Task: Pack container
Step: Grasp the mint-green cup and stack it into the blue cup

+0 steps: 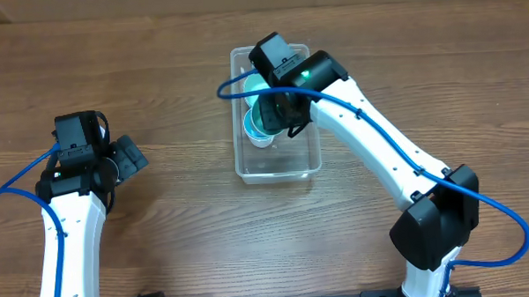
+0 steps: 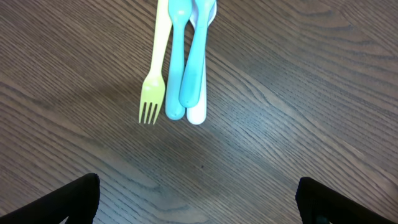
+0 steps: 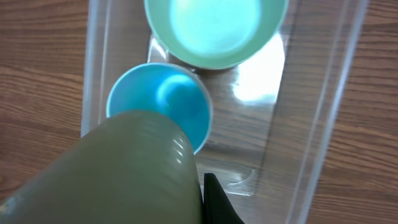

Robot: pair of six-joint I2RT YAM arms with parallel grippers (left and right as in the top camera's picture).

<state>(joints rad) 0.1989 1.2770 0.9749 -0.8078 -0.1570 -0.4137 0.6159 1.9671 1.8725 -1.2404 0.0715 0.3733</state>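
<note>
- Holding wide apart over bare desk, with nothing between them: the left fingers.
- Lying just beyond those on the desk: a yellow-green fork, two blue utensils side by side and touching, and a white utensil peeping out from under them. All untouched, and outside the container.
- Pressed together over the container's left half: the right fingers, with only one dark tip showing at the near edge of the right wrist view.
- Crowding the lens beside that tip: a blurred olive-green shape. Cannot tell what it is, nor whether it is gripped.
- Standing upright at mid-desk, long side running near to far: the container, clear plastic, no lid in sight.
- Already inside: a mint bowl toward the far end and a blue cup just near of it, rims close together. Bare clear floor at the near end.
- Judged partly done: two vessels packed, the cutlery probably left to go in.
- Standing in the way: the right arm, reaching in from the near right and covering the container's far half in the overhead view, so likely to block any entry from the left until lifted clear.
</note>
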